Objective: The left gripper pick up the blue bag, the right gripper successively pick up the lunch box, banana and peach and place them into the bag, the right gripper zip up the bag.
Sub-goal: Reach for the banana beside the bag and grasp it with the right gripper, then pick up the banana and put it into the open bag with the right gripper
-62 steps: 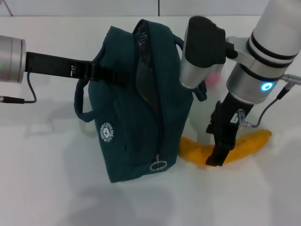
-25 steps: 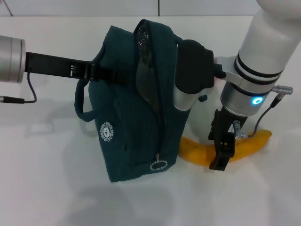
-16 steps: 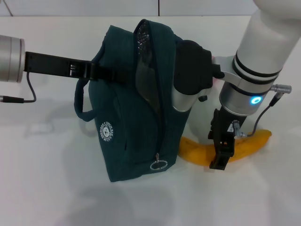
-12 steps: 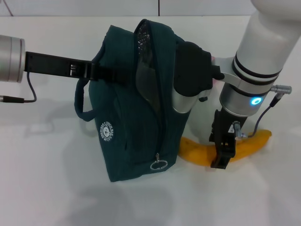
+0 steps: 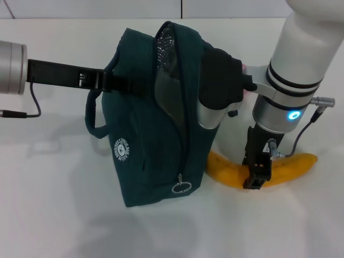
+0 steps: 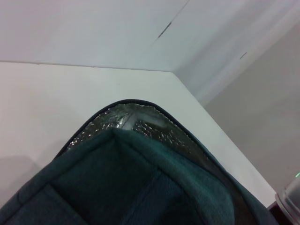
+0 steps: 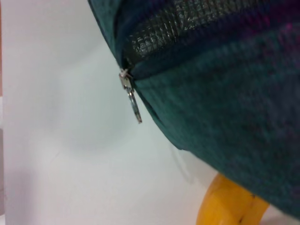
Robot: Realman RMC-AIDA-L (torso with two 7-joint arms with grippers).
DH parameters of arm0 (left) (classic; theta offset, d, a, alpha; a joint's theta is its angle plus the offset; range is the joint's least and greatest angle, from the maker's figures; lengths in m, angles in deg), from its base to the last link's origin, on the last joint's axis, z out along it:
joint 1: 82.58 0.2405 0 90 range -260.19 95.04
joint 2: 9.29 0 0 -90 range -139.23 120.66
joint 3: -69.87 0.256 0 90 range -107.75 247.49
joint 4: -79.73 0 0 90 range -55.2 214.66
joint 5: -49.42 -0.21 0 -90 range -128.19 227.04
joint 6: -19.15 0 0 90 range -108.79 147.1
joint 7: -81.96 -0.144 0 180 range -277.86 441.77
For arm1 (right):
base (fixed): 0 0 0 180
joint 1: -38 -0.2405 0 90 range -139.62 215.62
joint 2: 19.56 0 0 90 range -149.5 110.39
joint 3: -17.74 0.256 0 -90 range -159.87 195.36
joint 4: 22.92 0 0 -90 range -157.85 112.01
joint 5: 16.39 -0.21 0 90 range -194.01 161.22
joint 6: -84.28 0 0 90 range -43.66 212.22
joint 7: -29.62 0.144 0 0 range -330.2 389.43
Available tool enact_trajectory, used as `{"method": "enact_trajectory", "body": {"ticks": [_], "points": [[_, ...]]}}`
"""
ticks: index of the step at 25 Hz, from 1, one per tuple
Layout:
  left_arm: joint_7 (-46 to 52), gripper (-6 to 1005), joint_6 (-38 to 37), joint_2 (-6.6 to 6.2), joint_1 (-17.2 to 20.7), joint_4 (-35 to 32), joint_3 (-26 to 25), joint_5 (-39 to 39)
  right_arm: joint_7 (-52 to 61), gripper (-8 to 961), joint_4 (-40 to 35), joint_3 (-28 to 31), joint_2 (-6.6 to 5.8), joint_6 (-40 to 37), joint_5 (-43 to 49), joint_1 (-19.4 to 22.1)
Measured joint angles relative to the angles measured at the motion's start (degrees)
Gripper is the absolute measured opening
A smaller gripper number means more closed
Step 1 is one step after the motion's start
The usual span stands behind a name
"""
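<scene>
The blue bag (image 5: 145, 140) stands upright on the white table (image 5: 54, 204), its top unzipped and its silver lining (image 6: 140, 126) showing. My left gripper (image 5: 121, 85) reaches in from the left and is shut on the bag's side. The banana (image 5: 290, 169) lies on the table right of the bag. My right gripper (image 5: 256, 177) points down and straddles its middle, closing on it. The right wrist view shows one end of the banana (image 7: 225, 206) under the bag's side (image 7: 225, 93). A sliver of the pink peach (image 5: 245, 92) shows behind the right arm. The lunch box is hidden.
The ring zipper pull (image 5: 181, 188) hangs at the low front end of the bag's zip, and is also in the right wrist view as the zipper pull (image 7: 132, 101). The right arm's black elbow (image 5: 220, 80) presses close to the bag's right side. A cable (image 5: 21, 114) trails at the left.
My right gripper has come down over the banana and shifted slightly right. The banana has slid a little to the right with it. The left gripper and bag have held still.
</scene>
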Motion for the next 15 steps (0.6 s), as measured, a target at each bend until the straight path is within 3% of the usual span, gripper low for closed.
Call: {"method": "enact_trajectory", "body": {"ticks": [2, 9, 15], "points": [[-0.04, 65, 0.09, 0.03, 0.11, 0.00, -0.51, 0.00, 0.41, 436, 0.00, 0.02, 0.00, -0.35, 0.22, 0.00], [-0.22, 65, 0.17, 0.04, 0.58, 0.43, -2.65, 0.03, 2.08, 437, -0.71, 1.99, -0.10, -3.14, 0.75, 0.55], [-0.77, 65, 0.16, 0.18, 0.88, 0.67, -2.87, 1.15, 2.14, 437, -1.39, 10.35, -0.31, -6.31, 5.21, 3.10]]}}
